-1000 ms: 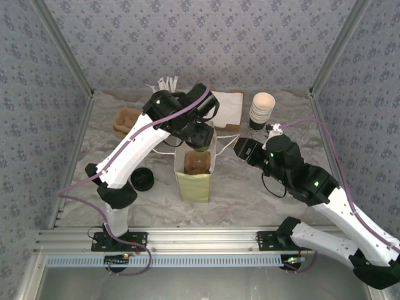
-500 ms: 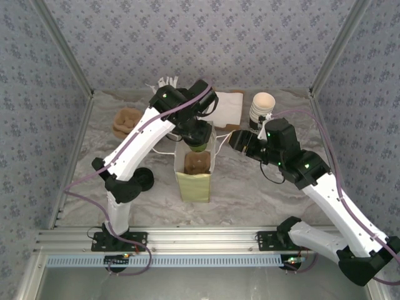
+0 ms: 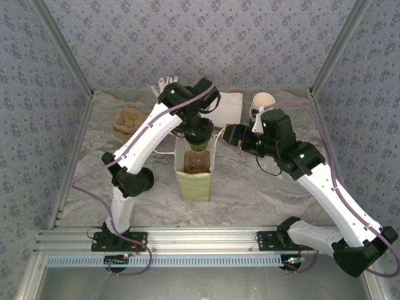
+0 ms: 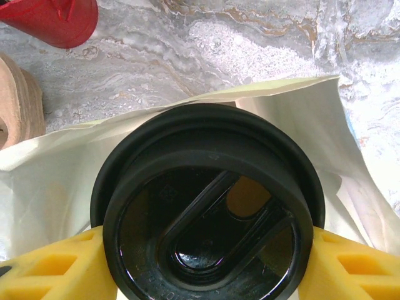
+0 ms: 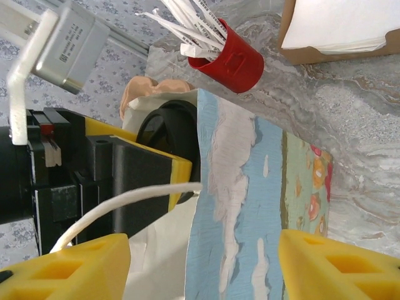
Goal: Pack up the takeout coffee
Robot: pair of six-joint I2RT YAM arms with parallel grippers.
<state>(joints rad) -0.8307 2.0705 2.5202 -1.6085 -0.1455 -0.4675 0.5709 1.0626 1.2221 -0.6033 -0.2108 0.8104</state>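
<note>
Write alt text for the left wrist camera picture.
The left gripper holds a black-lidded coffee cup between its yellow fingers, seen from straight above, over the open mouth of a paper bag. A red cup and a brown cardboard holder sit at the left edge on the marbled table.

Marbled table (image 3: 250, 194), top view.
Paper bag (image 3: 194, 180) centre; cup stack (image 3: 262, 104) upper right; brown tray (image 3: 127, 120) upper left.

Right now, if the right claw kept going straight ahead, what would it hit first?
Most likely the paper bag: its blue side wall stands between the open fingers of the right gripper, with the white string handle off to one side. How close it is, is hard to judge.
</note>
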